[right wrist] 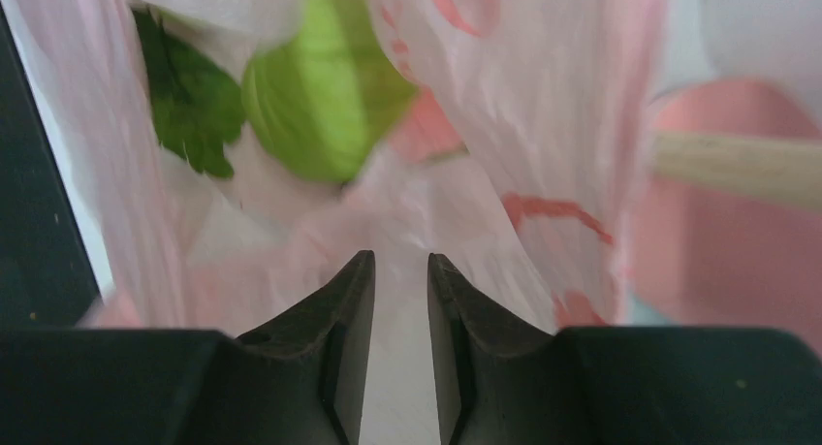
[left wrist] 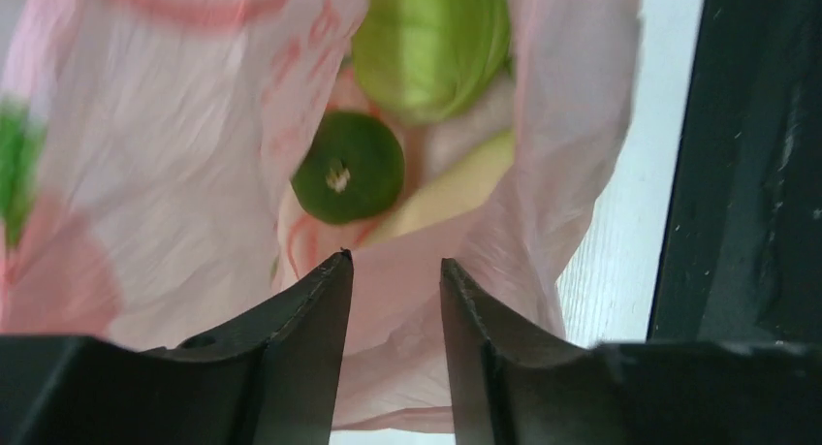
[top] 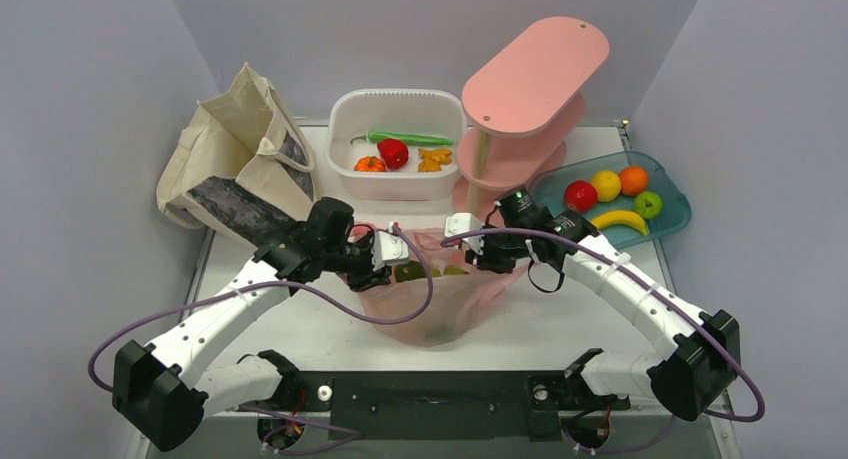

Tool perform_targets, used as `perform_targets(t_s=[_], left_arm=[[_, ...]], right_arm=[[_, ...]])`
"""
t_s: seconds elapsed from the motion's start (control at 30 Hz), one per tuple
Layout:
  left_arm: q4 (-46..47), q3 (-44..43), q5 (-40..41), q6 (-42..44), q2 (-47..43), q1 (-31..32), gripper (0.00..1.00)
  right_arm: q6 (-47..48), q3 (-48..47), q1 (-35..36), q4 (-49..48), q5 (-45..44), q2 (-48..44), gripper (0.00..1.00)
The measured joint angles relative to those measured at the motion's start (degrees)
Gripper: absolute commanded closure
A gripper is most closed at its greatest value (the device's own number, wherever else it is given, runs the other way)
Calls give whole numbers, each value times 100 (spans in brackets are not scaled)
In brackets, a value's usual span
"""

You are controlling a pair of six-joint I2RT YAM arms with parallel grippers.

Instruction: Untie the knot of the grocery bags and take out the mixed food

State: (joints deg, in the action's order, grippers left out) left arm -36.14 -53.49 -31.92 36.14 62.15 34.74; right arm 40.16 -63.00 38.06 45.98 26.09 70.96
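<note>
Here both hands let go of pink bag rim

No readable text, brand, number or sign anywhere; red print on pink bag shows only as blurred strokes (same in right wrist view, toward 3 o'clock), no letters made out; dark patch on canvas tote patterned, no lettering legible

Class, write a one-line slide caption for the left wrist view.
Left tool letting go of the pink plastic bag, green vegetables visible inside.
</note>
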Motion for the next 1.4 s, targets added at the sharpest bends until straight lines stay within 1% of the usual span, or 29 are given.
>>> perform_targets(t_s=[0.03,0.07,0.1,0.17,0.23,0.33,0.47,0.67,0.77,0.83,0.93,1.1,1.17,1.27,1.4], left_arm=[[-4,125,136,96,114,0,53],[-11,262,289,177,177,-2,52],[-20,417,415,267,186,-2,51],[-37,730,577,452,66,-2,50],[-68,1167,684,723,-264,-2,49],[-247,1742,734,1132,-883,7,46],[-455,2166,774,1484,-1228,17,45],[-669,2190,715,1657,-1307,52,44],[-782,1897,507,1528,-1440,103,44],[-767,1556,330,1414,-1523,170,44],[-686,1137,151,1355,-1517,398,46],[-496,702,195,1355,-1038,1370,51],[-367,649,284,1362,-774,1624,52],[-264,645,505,1429,-387,1814,51],[-136,643,863,1556,131,1853,49]], right_arm=[[131,127,-175,61,-37,50,60],[168,219,-258,111,-59,55,55],[238,343,-310,151,-61,39,48],[339,697,-345,238,-39,-72,42],[385,1117,-306,304,15,-299,40],[302,1655,15,404,17,-750,35],[90,2190,616,363,-24,-1294,35],[-22,2243,667,203,-195,-1333,35],[-85,2055,706,232,-223,-1333,36],[-188,1805,737,238,-219,-1349,36],[-337,1495,852,184,-186,-1475,37],[-542,1362,1121,81,-149,-1746,38],[-616,1362,1147,85,-138,-1805,38],[-693,1355,1154,90,-138,-1985,38],[-909,1165,1154,122,-164,-2323,38]])
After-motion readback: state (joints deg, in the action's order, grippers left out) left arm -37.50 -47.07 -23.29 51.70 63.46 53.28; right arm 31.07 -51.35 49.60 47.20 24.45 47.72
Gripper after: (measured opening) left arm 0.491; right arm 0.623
